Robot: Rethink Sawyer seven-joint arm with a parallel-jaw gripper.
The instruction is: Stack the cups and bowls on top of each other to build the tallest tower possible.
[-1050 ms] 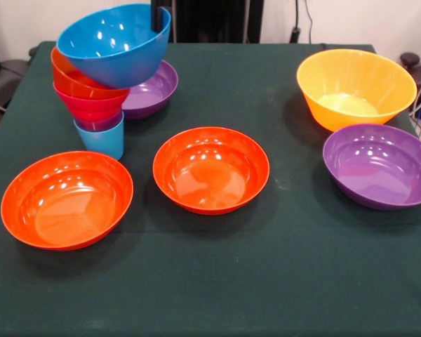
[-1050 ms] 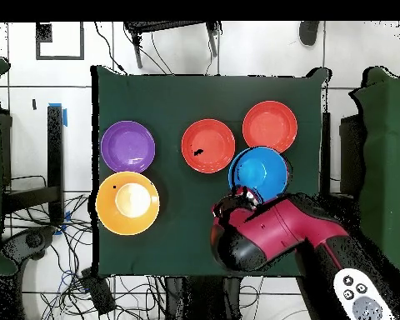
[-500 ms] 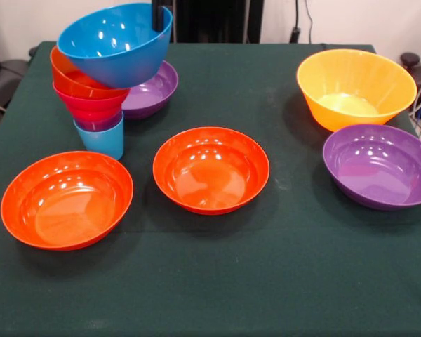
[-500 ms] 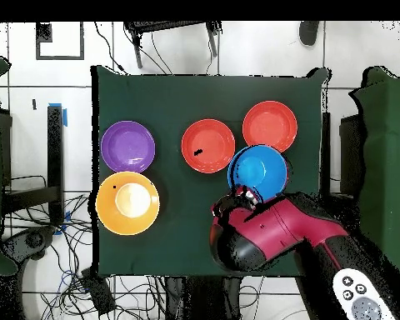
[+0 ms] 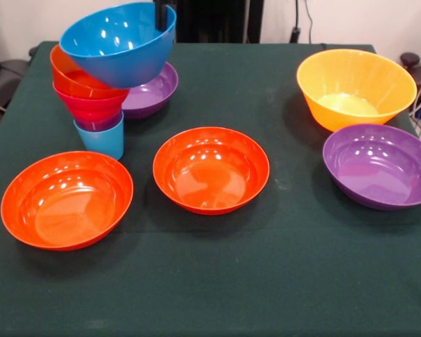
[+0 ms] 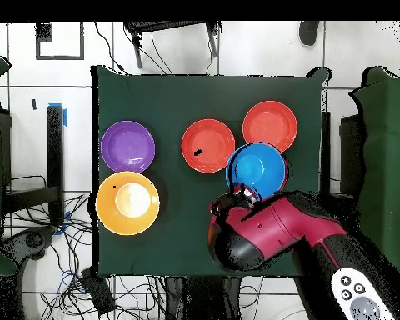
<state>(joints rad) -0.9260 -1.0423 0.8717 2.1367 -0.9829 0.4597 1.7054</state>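
Green-cloth-covered bench (image 5: 217,281) carries everything. Red and black robot arm (image 6: 270,233) reaches over the bench edge toward the tower in the overhead view; in the front view only a dark claw (image 5: 163,12) tip shows at the far rim of the medium glossy blue plastic bowl (image 5: 118,43). The tip is at or inside that rim, and the claw is closed, pinching the rim. Large deep yellow-orange plastic bowl (image 5: 356,88) sits alone at the far right of the front view, with a wide purple plastic bowl (image 5: 379,166) just in front of it. Two wide orange-red plastic bowls sit loose on the cloth: one near centre (image 5: 211,169), one at front left (image 5: 67,199). The second wide purple bowl (image 5: 151,91) sits behind the tower, partly hidden by it. The tower of nested cups and bowls (image 5: 102,84) stands at far left: light blue plastic cup (image 5: 102,141) on the cloth, a purple cup rim (image 5: 98,126) just showing above it, then a small pink bowl (image 5: 90,104), and a small orange bowl (image 5: 77,78); the claw holds the blue bowl over it, tilted with its mouth toward the camera and overhanging to the right.
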